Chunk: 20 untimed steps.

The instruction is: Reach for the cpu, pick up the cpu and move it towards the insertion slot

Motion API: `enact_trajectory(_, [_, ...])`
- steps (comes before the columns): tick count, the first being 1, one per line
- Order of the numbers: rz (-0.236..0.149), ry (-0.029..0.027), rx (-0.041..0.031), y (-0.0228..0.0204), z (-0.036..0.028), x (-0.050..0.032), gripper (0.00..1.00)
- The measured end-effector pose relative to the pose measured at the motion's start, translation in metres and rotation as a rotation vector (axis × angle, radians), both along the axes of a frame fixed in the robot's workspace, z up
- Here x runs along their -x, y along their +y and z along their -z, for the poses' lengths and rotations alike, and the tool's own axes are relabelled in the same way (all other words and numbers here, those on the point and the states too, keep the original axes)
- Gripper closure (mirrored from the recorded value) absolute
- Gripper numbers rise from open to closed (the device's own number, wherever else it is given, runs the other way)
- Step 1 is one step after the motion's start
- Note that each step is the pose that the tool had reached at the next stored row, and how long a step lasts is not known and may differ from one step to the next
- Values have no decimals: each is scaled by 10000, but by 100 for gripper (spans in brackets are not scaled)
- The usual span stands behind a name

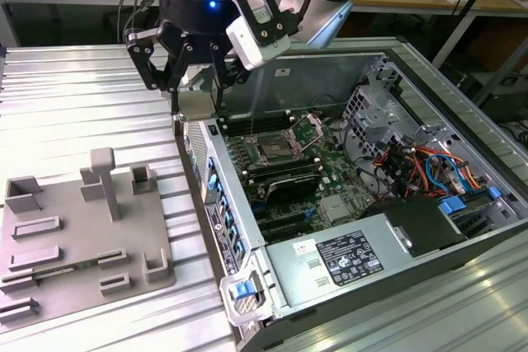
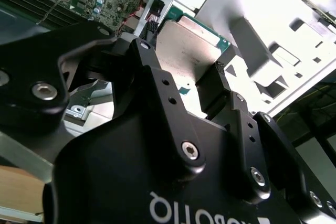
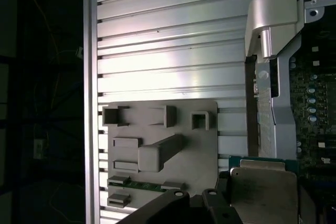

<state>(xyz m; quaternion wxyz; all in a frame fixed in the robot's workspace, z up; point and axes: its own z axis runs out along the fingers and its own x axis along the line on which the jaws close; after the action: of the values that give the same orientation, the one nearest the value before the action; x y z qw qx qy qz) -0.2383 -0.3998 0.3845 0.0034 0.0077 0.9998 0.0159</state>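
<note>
Tool [image 2: 207, 80] clamped on cpu [image 2: 191, 51], fingers on opposite edges so chip stays flat. Held aloft over case edge, well apart from slot [image 1: 272, 151]. Tray [image 1: 82, 228] on bench, near.

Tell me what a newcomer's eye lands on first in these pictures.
The black gripper hangs over the open computer case's rim, shut on the cpu, silvery between its fingers. Inside the case lies the insertion slot; the grey tray sits at the exterior view's left.
</note>
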Motion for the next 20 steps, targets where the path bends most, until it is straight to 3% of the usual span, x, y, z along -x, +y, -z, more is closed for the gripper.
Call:
enact_trajectory(8, [1,0,0,0,1,-118,45])
enact_trajectory(20, [0,0,0,1,3,-225,45])
